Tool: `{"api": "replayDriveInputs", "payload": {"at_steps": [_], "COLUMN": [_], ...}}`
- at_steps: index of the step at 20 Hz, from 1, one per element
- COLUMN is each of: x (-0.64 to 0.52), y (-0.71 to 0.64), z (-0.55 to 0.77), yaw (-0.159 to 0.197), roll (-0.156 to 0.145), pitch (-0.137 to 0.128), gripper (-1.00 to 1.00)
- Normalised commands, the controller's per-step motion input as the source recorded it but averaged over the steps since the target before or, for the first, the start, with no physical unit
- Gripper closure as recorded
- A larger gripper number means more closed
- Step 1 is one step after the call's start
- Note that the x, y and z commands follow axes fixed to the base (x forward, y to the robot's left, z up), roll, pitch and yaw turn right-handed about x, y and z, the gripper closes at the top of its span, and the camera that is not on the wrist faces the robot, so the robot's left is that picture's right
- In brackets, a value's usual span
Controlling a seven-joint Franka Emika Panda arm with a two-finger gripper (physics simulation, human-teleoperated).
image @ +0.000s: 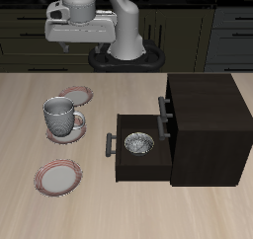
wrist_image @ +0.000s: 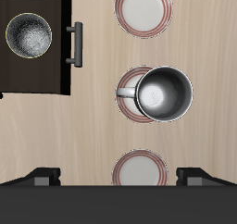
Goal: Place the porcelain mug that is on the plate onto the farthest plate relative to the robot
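Observation:
The porcelain mug (image: 61, 117) stands upright on the middle plate (image: 74, 134) of a row of three red-rimmed plates. The farthest plate (image: 58, 176) lies empty nearest the table's front edge. A third plate (image: 74, 93) lies empty behind the mug. My gripper (image: 79, 41) is open and empty, high above the back of the table, well clear of the mug. The wrist view shows the mug (wrist_image: 165, 93) on its plate (wrist_image: 128, 112), the farthest plate (wrist_image: 143, 7), and my two fingertips (wrist_image: 42, 177) wide apart.
A dark cabinet (image: 203, 124) stands beside the plates. Its drawer (image: 126, 162) is pulled open toward them and holds a grey patterned bowl (image: 139, 144), which also shows in the wrist view (wrist_image: 31, 35). The drawer's handle (image: 109, 144) points at the plates.

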Motion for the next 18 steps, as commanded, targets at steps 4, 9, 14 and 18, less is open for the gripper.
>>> {"api": "replayDriveInputs", "payload": {"at_steps": [4,9,14,18], "x": [0.1,0.12,0.1,0.05], "y": [-0.48,-0.48,-0.37,-0.22], "z": [0.04,0.02,-0.09,-0.01], "yaw": [0.004,0.01,0.012,0.028], "roll": [-0.014,0.019,-0.012,0.032], "pitch": [-0.016,-0.031,0.015,0.002], "gripper": [-1.0,-1.0,-1.0,-1.0]}}
